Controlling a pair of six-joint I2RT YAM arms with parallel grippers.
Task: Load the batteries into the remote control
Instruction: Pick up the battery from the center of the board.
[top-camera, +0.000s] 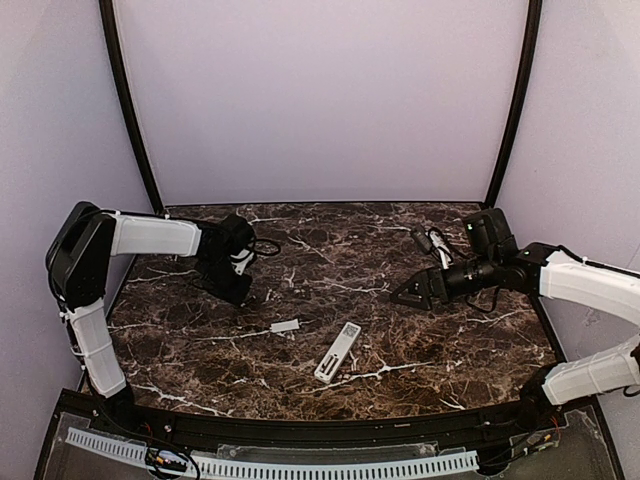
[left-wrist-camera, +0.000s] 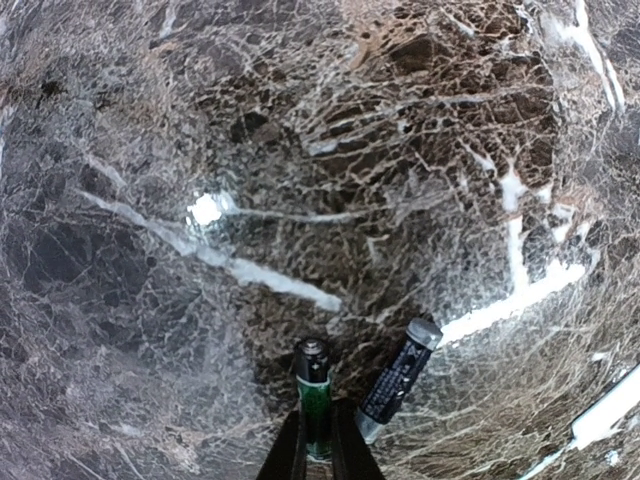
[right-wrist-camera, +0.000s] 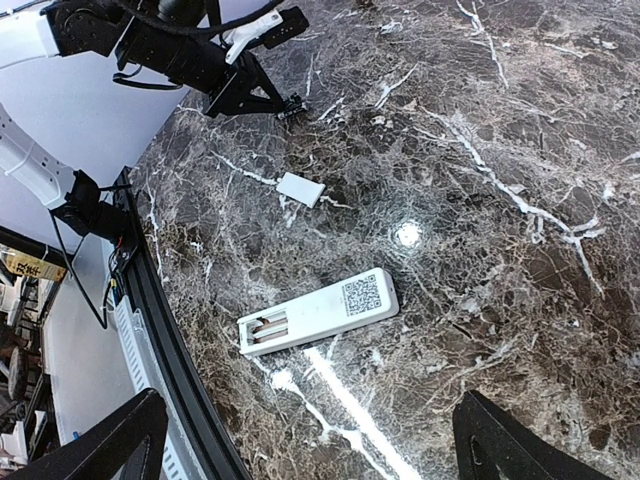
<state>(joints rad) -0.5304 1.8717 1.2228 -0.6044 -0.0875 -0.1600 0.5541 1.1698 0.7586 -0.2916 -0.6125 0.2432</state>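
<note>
Remote (top-camera: 337, 352) lies face down on the tabletop (top-camera: 420, 385), front middle, compartment open, white cover (top-camera: 285, 326) nearby. Left end effector (left-wrist-camera: 318, 432) pinches a green battery (left-wrist-camera: 313, 380), a black battery (left-wrist-camera: 400, 378) beside it. Right end effector (right-wrist-camera: 305, 425) hangs spread wide to the right of the remote.

Dark marble table inside a pale booth.
The table (top-camera: 400, 370) is dark brown stone with white veins, and one bright spot of lamp light (right-wrist-camera: 407, 234) shines on it. Plain pale walls (top-camera: 320, 100) stand behind it and on both sides, with a black pole (top-camera: 131, 110) in the left corner and a second black pole (top-camera: 513, 100) in the right one. A white slotted strip (top-camera: 330, 468) runs along the near edge.
</note>
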